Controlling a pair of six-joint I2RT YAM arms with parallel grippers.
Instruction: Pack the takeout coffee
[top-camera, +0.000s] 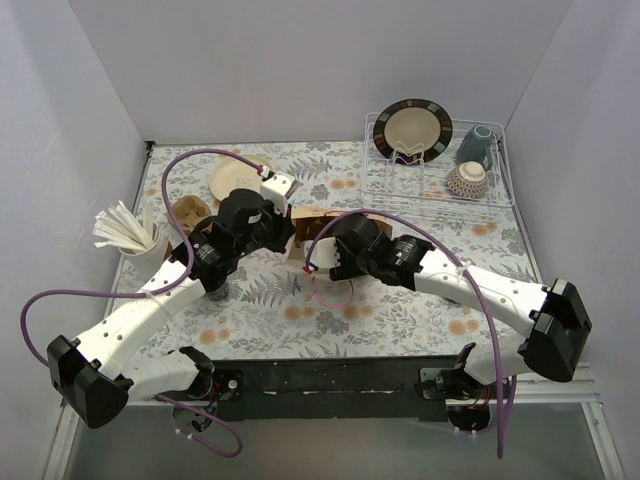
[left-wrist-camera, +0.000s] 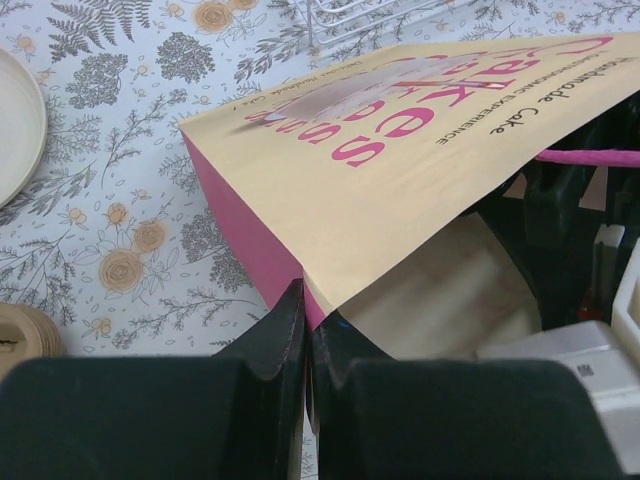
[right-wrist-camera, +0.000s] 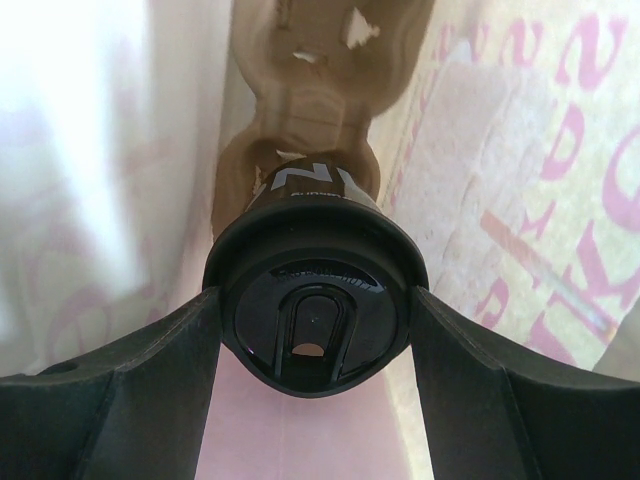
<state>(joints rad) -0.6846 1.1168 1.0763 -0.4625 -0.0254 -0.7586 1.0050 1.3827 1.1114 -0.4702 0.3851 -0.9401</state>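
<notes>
Up close, the right gripper (right-wrist-camera: 315, 305) has its fingers clamped on the lidded takeout coffee (right-wrist-camera: 312, 255), arm stretched toward 10 o'clock into the paper bag (left-wrist-camera: 400, 170) mid-table. The left gripper (left-wrist-camera: 305, 310) is pinched tight on the bag's rim.

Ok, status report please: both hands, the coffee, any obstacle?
Left hand shut, pinching paper bag rim, mouth held open. Right hand shut on takeout coffee, inside the bag, base at cardboard carrier. Nothing in the way seen.
</notes>
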